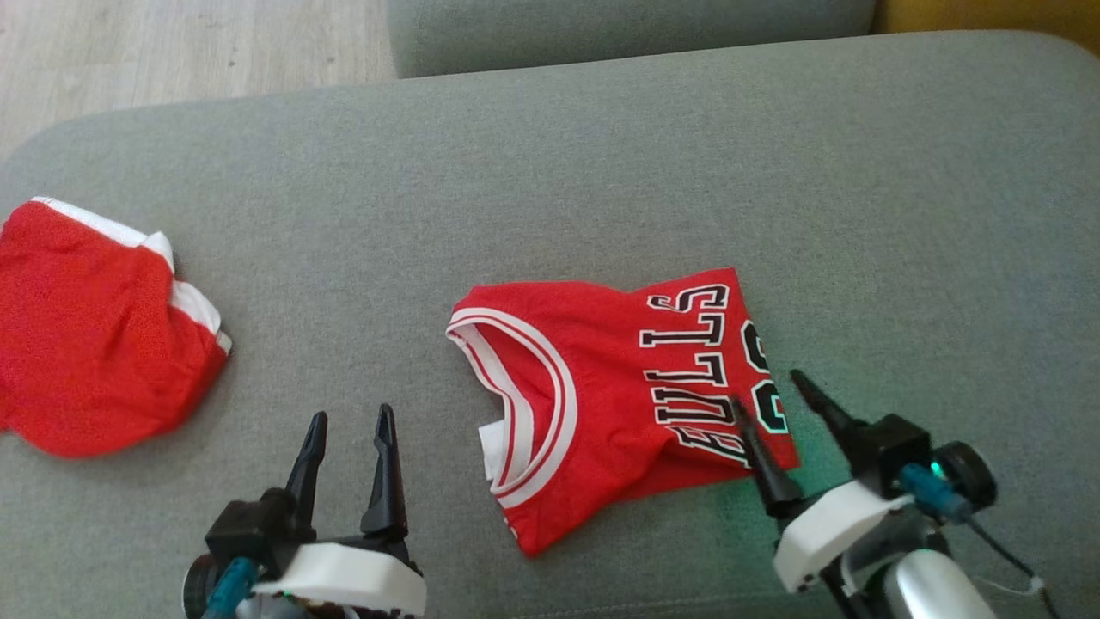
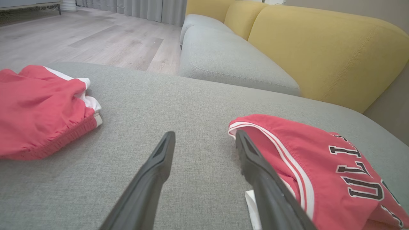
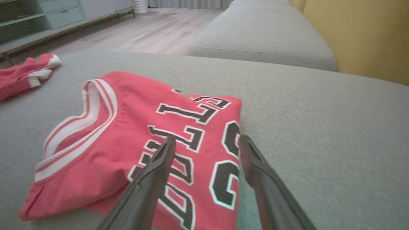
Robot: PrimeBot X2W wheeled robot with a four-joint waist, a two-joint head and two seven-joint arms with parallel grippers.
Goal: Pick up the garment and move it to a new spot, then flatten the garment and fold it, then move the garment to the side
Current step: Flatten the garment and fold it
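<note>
Garment [image 1: 601, 387] folded mid-cushion [image 1: 601, 172], left gripper [image 1: 352, 414] spread just beside its collar, right gripper [image 1: 767, 389] spread over its numbered edge, nothing pinched; seemingly at the move-aside step, needing a pinch on the fabric next.

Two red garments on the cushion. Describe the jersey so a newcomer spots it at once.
On the wide grey fabric sofa cushion lie two red garments. The red fabric jersey is the one near the middle, at the open right gripper. Unlike the rumpled red garment with white stripes at the far left, it bears black white-edged lettering and a white-trimmed neckline.
</note>
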